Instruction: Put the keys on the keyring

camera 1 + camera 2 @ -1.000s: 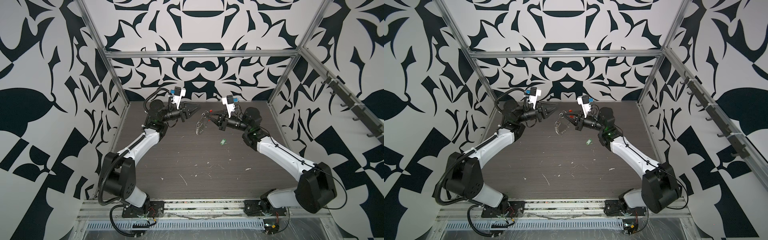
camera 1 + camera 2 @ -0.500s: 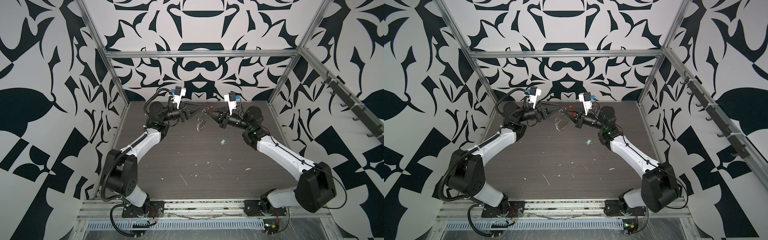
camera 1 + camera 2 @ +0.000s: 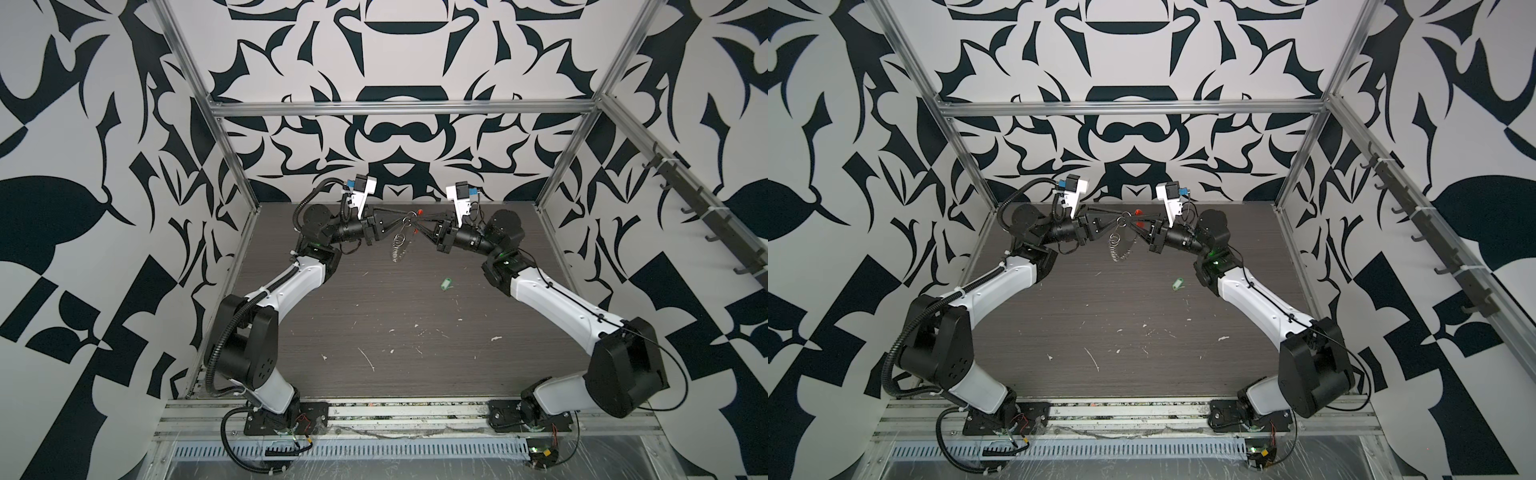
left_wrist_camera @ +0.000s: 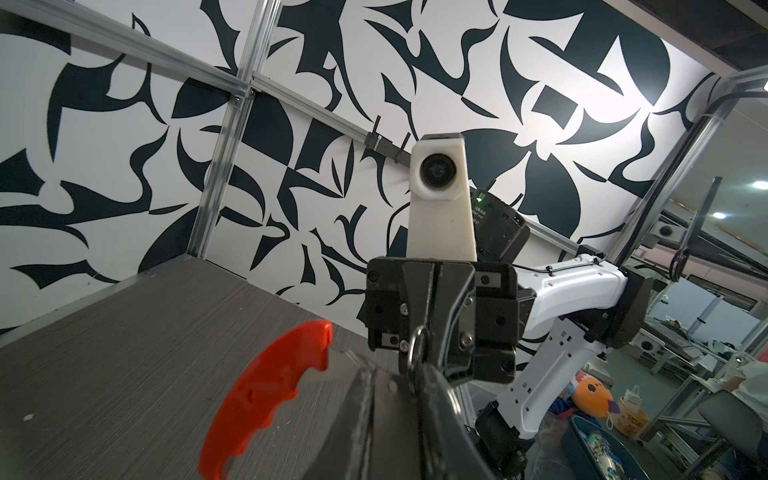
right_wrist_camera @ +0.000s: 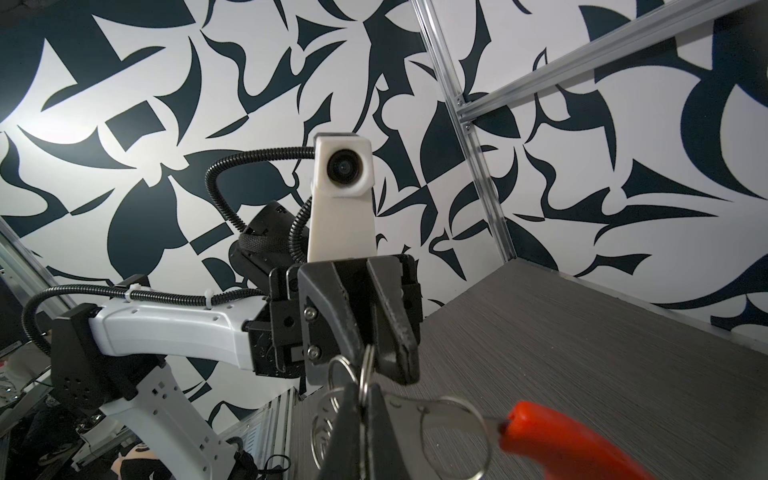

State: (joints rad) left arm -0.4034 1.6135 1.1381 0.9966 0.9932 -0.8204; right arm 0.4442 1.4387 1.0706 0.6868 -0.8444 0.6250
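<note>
The green key tag [image 3: 446,284] hasn't budged. It lies flat on the table [image 3: 374,332], out in the open, well apart from both my grippers and not threaded on anything yet.

Up at the back, the keyring [image 3: 400,246] hangs in the air. Its string of small rings dangles clear of the table, and the red grip [image 4: 266,395] sticks out to one side.

Here's the change. A second ago my left gripper [image 3: 407,217] was already close by and the keyring hung from my right alone. Now the left has edged in, and the two meet tip to tip.

On the right gripper [image 3: 416,222] the jaws are pressed tight on the keyring, same as before. On the left they're nearly together, closing around a small silver ring [image 5: 366,360] but not yet gripping it, seemingly the one my right is clamping.

So the keyring is held by my right alone, with the left about to close on it, which I read as setting up to re-grip it or pry it open. The tag is the next pickup, and one gripper must move away to fetch it.
</note>
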